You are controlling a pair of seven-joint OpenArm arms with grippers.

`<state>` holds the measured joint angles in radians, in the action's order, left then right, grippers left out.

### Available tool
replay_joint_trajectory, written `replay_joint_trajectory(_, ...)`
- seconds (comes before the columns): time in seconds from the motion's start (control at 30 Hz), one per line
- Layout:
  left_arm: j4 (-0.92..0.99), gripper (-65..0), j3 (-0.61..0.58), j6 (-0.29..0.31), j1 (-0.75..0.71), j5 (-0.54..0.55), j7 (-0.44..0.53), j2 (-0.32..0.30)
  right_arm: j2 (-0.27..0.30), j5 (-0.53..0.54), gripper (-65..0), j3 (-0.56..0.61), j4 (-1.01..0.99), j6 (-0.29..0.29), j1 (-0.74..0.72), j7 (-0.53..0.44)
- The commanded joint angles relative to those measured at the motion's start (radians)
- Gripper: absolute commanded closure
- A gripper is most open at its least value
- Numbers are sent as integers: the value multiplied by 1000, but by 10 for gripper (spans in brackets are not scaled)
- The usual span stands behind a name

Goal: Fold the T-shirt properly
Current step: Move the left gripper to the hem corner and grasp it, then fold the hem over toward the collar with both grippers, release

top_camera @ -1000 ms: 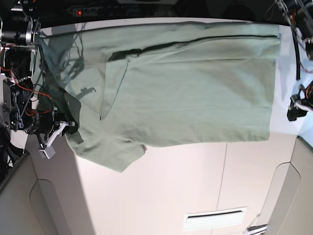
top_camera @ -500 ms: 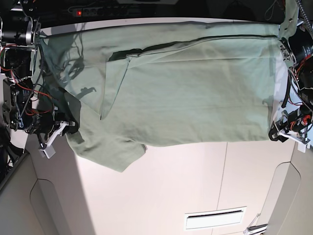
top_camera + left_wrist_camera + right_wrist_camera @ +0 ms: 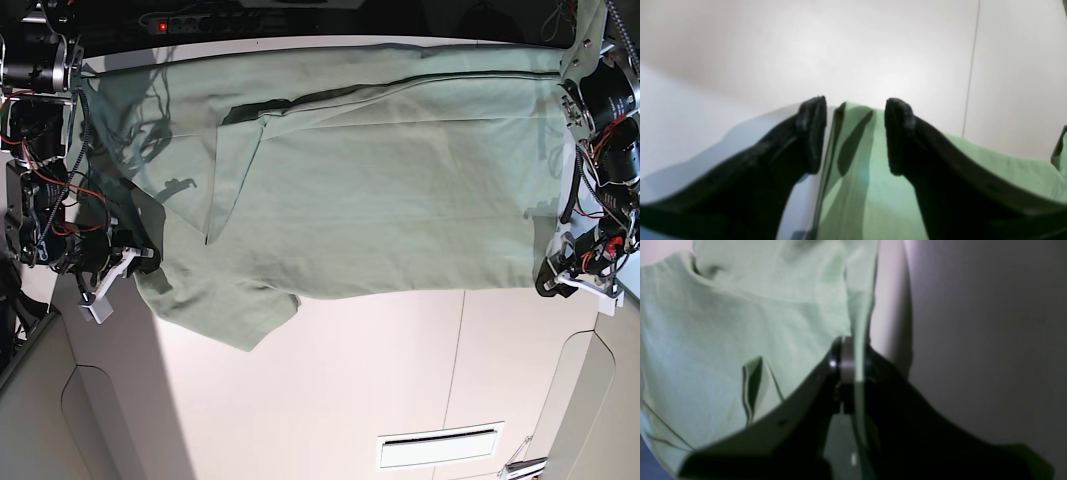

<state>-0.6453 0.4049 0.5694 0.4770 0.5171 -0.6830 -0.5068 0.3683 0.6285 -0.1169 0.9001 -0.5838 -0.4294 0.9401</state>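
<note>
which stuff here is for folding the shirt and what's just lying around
For the job:
- T-shirt
- left hand, open at a corner of the shirt
- right hand, shut on the shirt

Just there:
- white rectangular piece on the table

"Can any lettering, brand, number or sign be read in the base view?"

"None can be read there; no words or figures are shown clearly enough to be made out."

"And in the two wrist views?"

"Nothing legible is shown in those either; no label, brand, sign or number can be made out in the left or the right."
</note>
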Motion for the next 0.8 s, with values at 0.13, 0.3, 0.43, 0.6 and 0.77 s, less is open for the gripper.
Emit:
replay_joint_trajectory(0.13, -8, -134, -1, 3, 19, -5, -12, -14, 13, 8, 0, -2, 11, -3, -24, -5)
replay_joint_trajectory(0.3, -8, 0, -1, 57, 19, 29, -1, -15, 13, 76, 0, -3, 14, -3, -24, 8)
replay_joint_trajectory(0.43, -10, 0, 0, 94, 18, 100, -3, -26, 13, 105, 0, -3, 56, -3, -23, 13)
replay_joint_trajectory(0.6, -64, 0, 39, 129, -16, 245, -99, -60, 14, 105, 0, -3, 237, -3, 23, 61)
replay_joint_trajectory(0.77, -194, 0, 164, 129, -134, 453, -290, -64, 14, 105, 0, -3, 510, 3, 156, 125)
